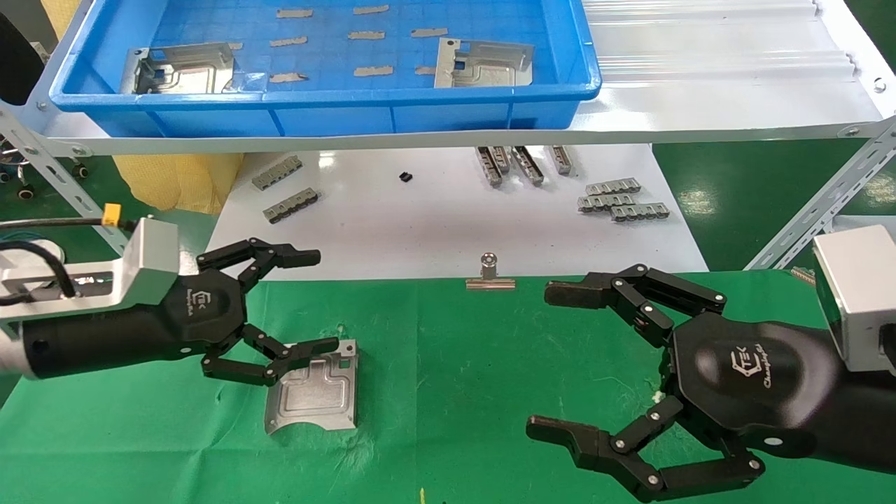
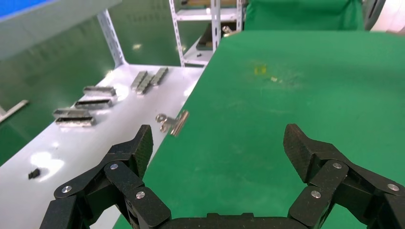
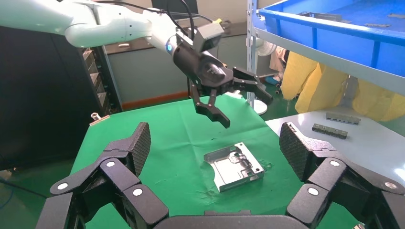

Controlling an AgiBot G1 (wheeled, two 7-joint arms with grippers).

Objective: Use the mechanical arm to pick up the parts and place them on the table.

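My left gripper (image 1: 311, 301) hangs spread above a part (image 1: 313, 395) on the table (image 1: 455, 392); my right gripper (image 1: 553, 360) gapes beside a binder clip (image 1: 490, 274).

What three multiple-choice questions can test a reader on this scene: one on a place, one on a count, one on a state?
1. Where does the plate nearest the left gripper lie?
A. in the blue tray
B. on the green cloth
C. on the white tabletop

2. How many plates are in the blue tray?
A. none
B. two
C. four

3. How stand the jaws of the right gripper?
A. open, empty
B. shut on a plate
C. shut on a clip

Answers: 1 B, it rests on the green cloth; 2 B, one at each end; 3 A, jaws wide apart, nothing between.
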